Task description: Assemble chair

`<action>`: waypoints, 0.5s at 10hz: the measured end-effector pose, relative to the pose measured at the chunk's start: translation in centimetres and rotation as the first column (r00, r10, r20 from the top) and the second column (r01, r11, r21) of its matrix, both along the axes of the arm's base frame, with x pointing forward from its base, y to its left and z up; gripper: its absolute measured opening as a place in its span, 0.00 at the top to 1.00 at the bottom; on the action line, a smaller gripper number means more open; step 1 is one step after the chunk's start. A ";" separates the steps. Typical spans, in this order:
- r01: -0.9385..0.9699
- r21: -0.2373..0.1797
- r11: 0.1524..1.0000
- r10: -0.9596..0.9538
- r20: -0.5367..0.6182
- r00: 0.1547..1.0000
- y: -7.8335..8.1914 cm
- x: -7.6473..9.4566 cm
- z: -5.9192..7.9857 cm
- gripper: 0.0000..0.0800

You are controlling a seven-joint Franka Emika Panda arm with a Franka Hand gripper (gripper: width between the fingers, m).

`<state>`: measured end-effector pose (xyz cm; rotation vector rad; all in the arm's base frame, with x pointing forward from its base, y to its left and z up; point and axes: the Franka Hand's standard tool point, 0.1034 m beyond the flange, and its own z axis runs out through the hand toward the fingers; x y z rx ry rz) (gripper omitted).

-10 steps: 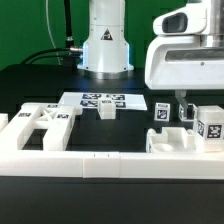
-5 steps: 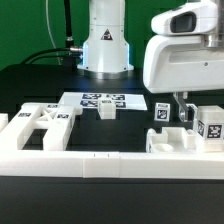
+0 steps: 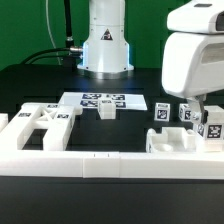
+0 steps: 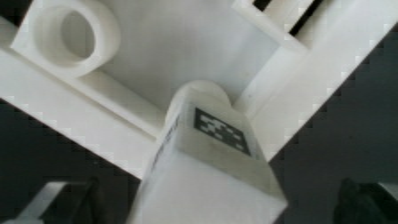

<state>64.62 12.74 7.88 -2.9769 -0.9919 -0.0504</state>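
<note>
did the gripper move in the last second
Yes. The gripper has shifted toward the exterior view's right, farther from the marker board.

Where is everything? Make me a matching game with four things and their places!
Things:
1 cross-shaped piece
2 marker board
3 long rail
4 hand

Places:
A nearest the camera, right across the front
B up high on the exterior view's right
C on the exterior view's left
D in the middle, farther back

Pairs: 1-C, 2-D, 3-A, 4-B
</note>
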 end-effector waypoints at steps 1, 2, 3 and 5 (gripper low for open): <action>-0.107 -0.016 0.994 0.107 -0.005 0.994 0.1 0.1 0.0 0.19; -0.206 -0.030 0.978 0.206 -0.006 0.979 0.4 0.1 0.0 0.19; -0.244 -0.034 0.969 0.244 -0.001 0.970 0.5 0.2 0.0 0.19; -0.400 -0.051 0.915 0.400 -0.009 0.916 -0.1 0.3 0.0 0.19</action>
